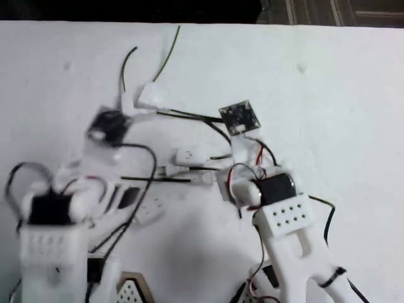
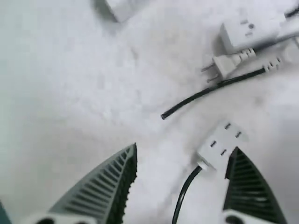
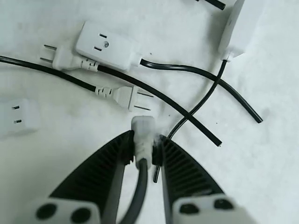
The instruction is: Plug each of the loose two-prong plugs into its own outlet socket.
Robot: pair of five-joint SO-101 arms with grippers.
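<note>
My right gripper is shut on a small white plug whose black cable runs back between the fingers. Just beyond it lies a loose two-prong plug, prongs pointing to the right. Farther off, a second plug lies beside a white socket, prongs pointing away from it. My left gripper is open just above the table, with a white socket lying close to one fingertip. In the high view the right gripper is mid-table and the left gripper is lower left.
Black cables cross the white tabletop. Another white socket lies to the side and a white block farther out. A small circuit board sits on the right arm's wrist.
</note>
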